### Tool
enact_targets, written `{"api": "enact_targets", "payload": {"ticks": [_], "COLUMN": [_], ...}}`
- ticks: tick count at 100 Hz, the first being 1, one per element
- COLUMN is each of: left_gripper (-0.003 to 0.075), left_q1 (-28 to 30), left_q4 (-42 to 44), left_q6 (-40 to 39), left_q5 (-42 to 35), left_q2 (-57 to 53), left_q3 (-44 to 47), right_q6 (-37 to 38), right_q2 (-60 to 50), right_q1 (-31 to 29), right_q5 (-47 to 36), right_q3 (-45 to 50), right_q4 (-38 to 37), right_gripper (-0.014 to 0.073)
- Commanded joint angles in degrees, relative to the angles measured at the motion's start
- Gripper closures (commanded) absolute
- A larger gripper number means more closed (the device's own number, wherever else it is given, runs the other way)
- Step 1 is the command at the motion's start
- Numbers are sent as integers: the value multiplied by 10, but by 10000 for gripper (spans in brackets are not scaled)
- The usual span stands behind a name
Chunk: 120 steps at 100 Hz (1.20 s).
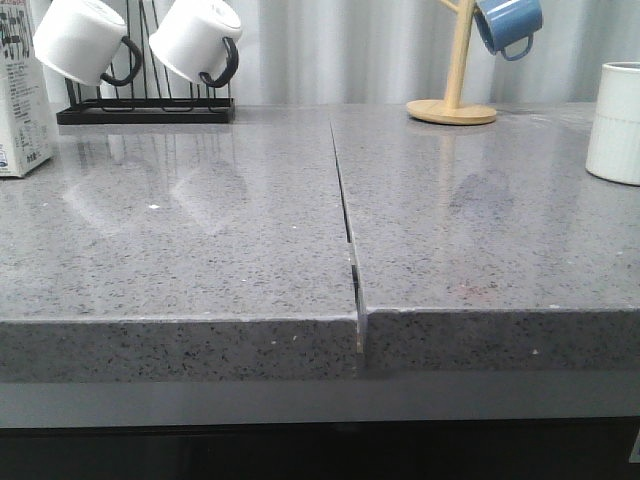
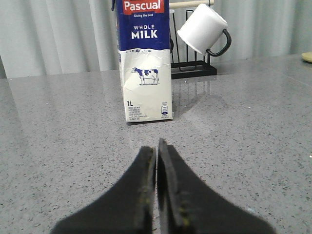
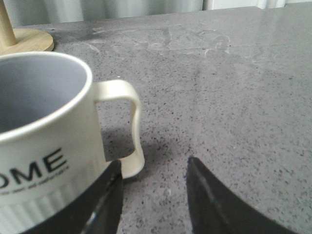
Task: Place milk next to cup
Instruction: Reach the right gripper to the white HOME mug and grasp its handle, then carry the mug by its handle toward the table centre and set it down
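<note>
The milk carton, white with a dark blue "WHOLE MILK" band and a cow picture, stands upright on the grey counter; in the front view only its edge shows at the far left. My left gripper is shut and empty, low over the counter a short way in front of the carton. The cream ribbed "HOME" cup stands at the far right of the front view. My right gripper is open and empty beside the cup's handle. Neither gripper shows in the front view.
A black rack with two white black-handled mugs stands behind the carton at the back left. A wooden mug tree holds a blue mug at the back right. A seam splits the counter down the middle.
</note>
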Motion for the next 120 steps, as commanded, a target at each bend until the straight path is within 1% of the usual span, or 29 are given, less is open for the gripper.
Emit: {"api": "enact_targets", "payload": {"ticks": [1,30,58,65,69,71,74,79,84,89,120], "left_gripper": [735,735,735,735,735,735,735,735,735,735,735], "left_q1": [0,0,0,0,0,0,0,0,0,0,0], "left_q4": [-4,-4,-4,-4,-4,-4,-4,-4,-4,-4,-4], "left_q6": [-4,-4,-4,-4,-4,-4,-4,-4,-4,-4,-4], "left_q5": [-47,-47,-47,-47,-47,-47,-47,-47,-47,-47,-47], "left_q2": [-19,-19,-19,-19,-19,-19,-19,-19,-19,-19,-19], "left_q3": [24,24,24,24,24,24,24,24,24,24,24], "right_q6": [-8,-8,-8,-8,-7,-7,-7,-7,-7,-7,-7], "right_q2": [-6,34,85,96,100,102,102,102,102,102,81], "right_q1": [-4,-4,-4,-4,-4,-4,-4,-3,-3,-3,5], "right_q5": [-45,-25,-28,-30,-30,-30,-29,-29,-29,-30,-28], "right_q3": [-27,-73,-124,-137,-143,-146,-146,-146,-146,-146,-145], "right_q4": [-3,-7,-21,-29,-33,-33,-37,-36,-36,-36,-36], "right_gripper": [265,265,269,314,370,414,449,541,611,664,663]}}
